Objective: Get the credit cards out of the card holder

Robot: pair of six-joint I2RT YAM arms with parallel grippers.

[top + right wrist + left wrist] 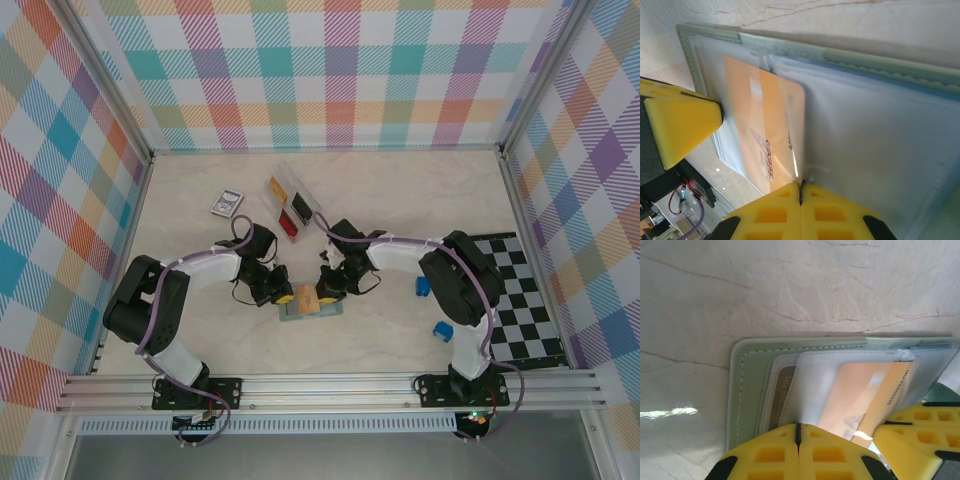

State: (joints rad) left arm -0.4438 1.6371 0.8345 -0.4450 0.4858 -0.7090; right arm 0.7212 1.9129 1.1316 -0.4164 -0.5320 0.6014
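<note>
the table (420,195) is a pale, cream stone-look surface with thin brown veins, glossy enough to catch a white glare in the left wrist view. plaid walls (320,70) in pastel checks close it in at the back and on both sides, with metal posts at the corners and a metal rail (330,385) along the near edge. a black-and-white checkered mat (525,300) lies at the right side, and two small blue blocks (422,287) (441,329) sit on the bare table just left of it.

the card holder (312,312) lies open and flat near the front middle of the table, between the two arms. its green stitched border (752,385) frames clear pockets, and a tan-orange card (865,390) sits partly inside one, one side sticking out.

the left gripper (798,426) has its yellow fingers pressed together at the near edge of the pockets. the right gripper (801,186) is likewise pressed together right at the lower corner of the card (760,115). i cannot tell whether either has anything caught between its fingers.

further back, a clear tray (318,208) holds yellow, red and dark pieces, and a small picture card (227,203) lies to its left.
</note>
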